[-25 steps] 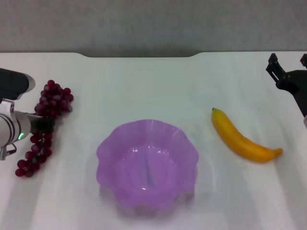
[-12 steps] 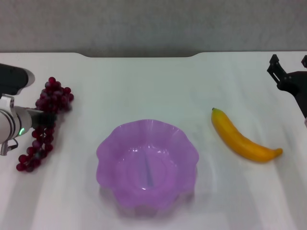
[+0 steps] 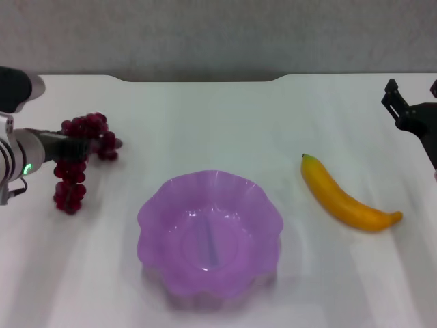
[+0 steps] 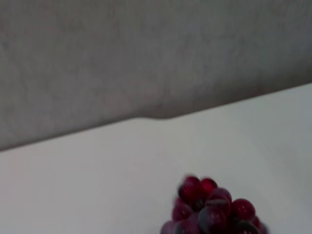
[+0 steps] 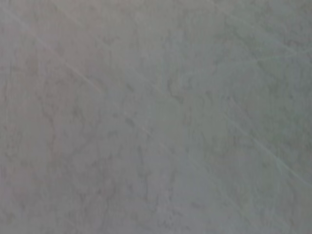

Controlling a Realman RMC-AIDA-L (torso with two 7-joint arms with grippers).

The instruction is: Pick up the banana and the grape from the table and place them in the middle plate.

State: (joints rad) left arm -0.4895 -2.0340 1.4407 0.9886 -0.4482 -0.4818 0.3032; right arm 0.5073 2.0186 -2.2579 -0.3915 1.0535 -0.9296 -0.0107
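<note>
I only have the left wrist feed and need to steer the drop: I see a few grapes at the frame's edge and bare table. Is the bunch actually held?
Observer: Yes. In the head view the left claw is shut on the grape; part of the bunch hangs below it.
Operator: Where is the plate from there?
Observer: The middle plate sits at the table's centre, to the robot's right of the bunch and nearer the robot; nothing lies in it.
Operator: And the banana?
Observer: The banana lies on the table on the plate's far side from the grapes, apart from its rim.
Operator: Right arm?
Observer: The right claw is parked beyond the banana at the table's right edge.
</note>
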